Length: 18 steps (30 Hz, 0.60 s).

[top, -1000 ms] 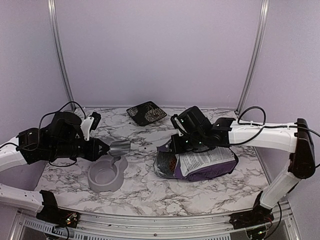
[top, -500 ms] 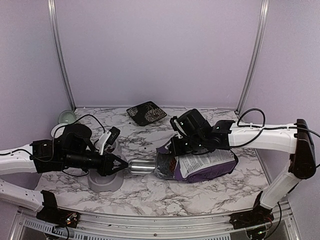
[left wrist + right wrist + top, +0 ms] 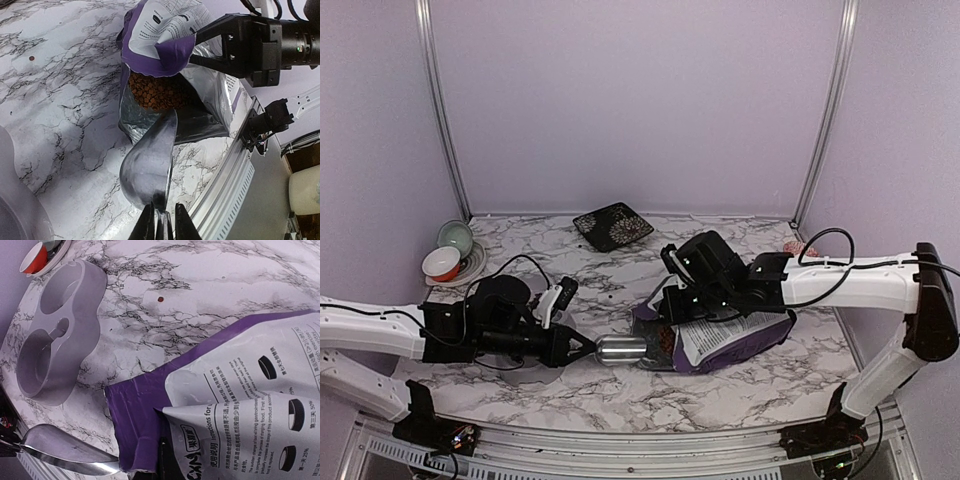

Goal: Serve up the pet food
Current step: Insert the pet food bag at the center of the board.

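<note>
The purple-and-white bag lies on its side with its mouth facing left. Reddish-brown pet food is heaped inside it, also showing from above as pet food. My right gripper is shut on the bag's upper lip and holds the mouth open. Its fingers sit under the bag's purple flap. My left gripper is shut on the handle of the shiny metal scoop. The scoop lies low with its tip at the bag's mouth, and no kibble shows in it.
The grey double bowl stands left of the bag, mostly under my left arm from above. A dark patterned plate sits at the back. Cups on a saucer stand at the far left. One stray pellet lies on the marble.
My left arm has swung the scoop from above the bowl, down and to the right, to the bag's mouth. The right gripper has kept its hold on the bag's lip.
</note>
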Motion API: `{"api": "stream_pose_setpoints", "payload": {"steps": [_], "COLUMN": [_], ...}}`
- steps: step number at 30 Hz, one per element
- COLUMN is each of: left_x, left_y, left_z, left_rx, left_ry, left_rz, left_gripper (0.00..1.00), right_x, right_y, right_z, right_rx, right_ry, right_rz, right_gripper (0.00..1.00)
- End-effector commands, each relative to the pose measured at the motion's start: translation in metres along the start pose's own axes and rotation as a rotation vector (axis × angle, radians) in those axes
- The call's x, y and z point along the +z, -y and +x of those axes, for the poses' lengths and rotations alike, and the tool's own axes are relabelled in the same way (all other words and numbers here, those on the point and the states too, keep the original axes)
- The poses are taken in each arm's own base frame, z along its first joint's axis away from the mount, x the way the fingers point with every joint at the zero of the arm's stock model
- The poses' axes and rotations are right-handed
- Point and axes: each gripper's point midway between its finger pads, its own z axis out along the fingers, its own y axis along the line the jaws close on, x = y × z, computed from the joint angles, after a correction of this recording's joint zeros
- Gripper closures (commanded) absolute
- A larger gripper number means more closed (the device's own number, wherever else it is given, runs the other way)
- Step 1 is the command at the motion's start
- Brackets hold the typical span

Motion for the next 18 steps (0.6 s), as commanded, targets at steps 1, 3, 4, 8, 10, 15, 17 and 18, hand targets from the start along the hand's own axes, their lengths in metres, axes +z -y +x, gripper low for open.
{"api": "stream_pose_setpoints", "payload": {"steps": [1,3,4,8,10,15,17,18], "left_x": [0.014,0.021,0.024,0.033,0.038,0.048,0.053,0.055], "left_y": [0.011,0.012,0.012,0.004,-0.002,-0.015,-0.015,-0.015], "left_z": [-0.015,-0.014,-0.013,-0.017,-0.017,-0.017,-0.018,-0.019], "left_rx": [-0.013,-0.005,-0.005,-0.037,-0.063,-0.115,-0.123,-0.126], "left_ry": [0.067,0.057,0.054,0.069,0.080,0.097,0.098,0.097], "left_rz": [0.039,0.039,0.037,-0.007,-0.036,-0.088,-0.090,-0.093], "left_gripper": [1.00,1.00,1.00,1.00,1.00,1.00,1.00,1.00], "right_x": [-0.005,-0.004,-0.004,0.000,0.001,0.003,0.005,0.006], "right_y": [-0.010,-0.008,-0.009,-0.008,-0.007,-0.008,-0.008,-0.007], "right_z": [0.009,0.009,0.009,0.013,0.014,0.015,0.015,0.015], "right_rx": [0.020,0.027,0.028,0.026,0.027,0.030,0.029,0.027], "right_ry": [-0.018,-0.016,-0.016,-0.029,-0.034,-0.038,-0.041,-0.043], "right_rz": [-0.034,-0.029,-0.030,-0.025,-0.021,-0.020,-0.018,-0.016], "right_gripper": [1.00,1.00,1.00,1.00,1.00,1.00,1.00,1.00]}}
